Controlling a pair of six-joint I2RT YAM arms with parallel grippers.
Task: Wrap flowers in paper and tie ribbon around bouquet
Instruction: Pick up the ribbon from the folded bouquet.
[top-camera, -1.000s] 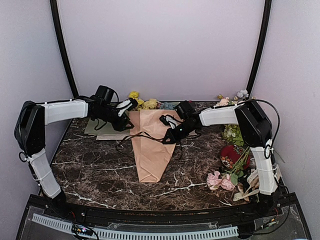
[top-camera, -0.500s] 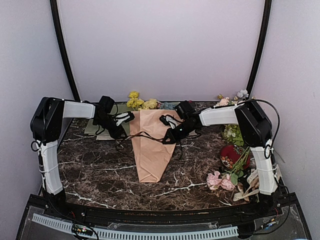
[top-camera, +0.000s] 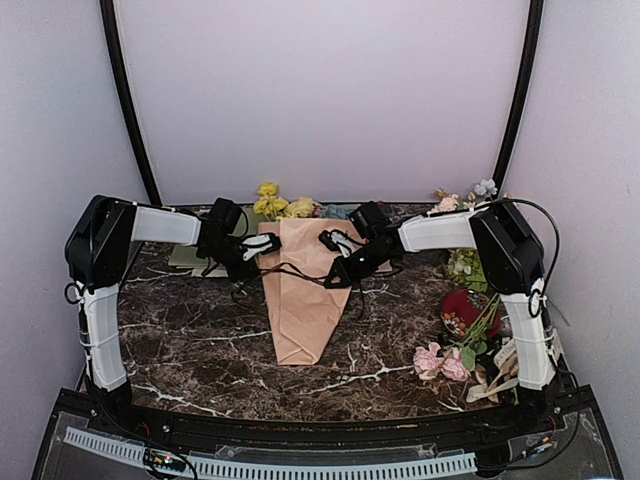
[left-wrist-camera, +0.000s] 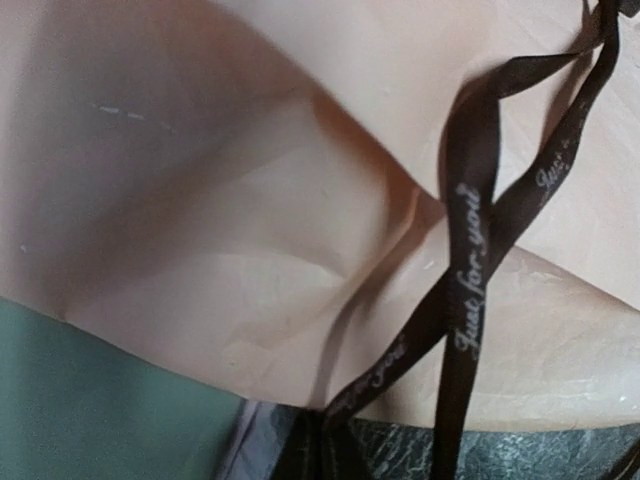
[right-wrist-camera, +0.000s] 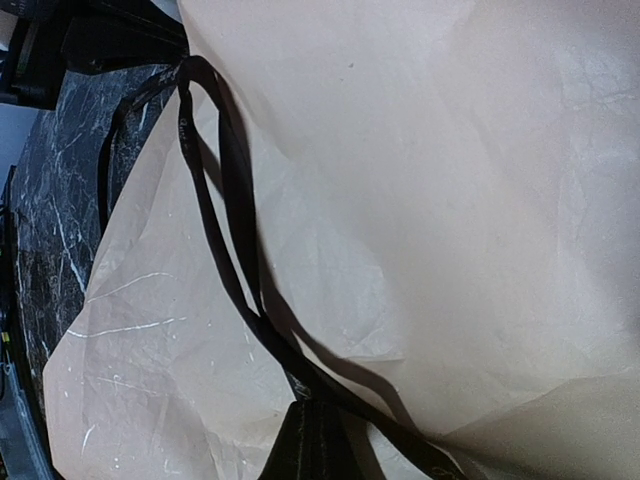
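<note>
Bouquet (top-camera: 303, 290) lies flat in the middle of the marble table (top-camera: 190, 340), narrow tip toward the arm bases, wide end toward the back wall, with yellow and blue flowers (top-camera: 283, 206) poking out there. Paper (left-wrist-camera: 250, 190) is already rolled into the peach cone, so wrapping looks done and the job is at the tying stage. Ribbon (top-camera: 297, 270) runs dark and thin across the upper part of the cone from side to side, with slack loops dropping off the left edge onto the marble. Left gripper (top-camera: 264, 243) sits at the cone's left edge, fingers pressed together. The left wrist view shows two ribbon strands printed "Just for you" crossing over the paper and then parting, one running to the fingertips at the bottom of the frame and the other passing to their right. That reads as a pinch on the ribbon, with the closed fingertips just in frame. Right gripper (top-camera: 340, 270) is at the cone's right edge, also closed. The right wrist view has strands running down into a dark wedge at the bottom edge, likely the same kind of pinch. One arm per side makes sense: the ribbon spans the cone, so the ends can be crossed and pulled into a knot. Lying flat, the bouquet's own weight probably helps hold the wrap shut. Green sheet (top-camera: 188, 256) is just beside the cone's left edge, with the paper overlapping it. Pink roses (top-camera: 440, 360) lie well apart at right. Neither is involved.
</note>
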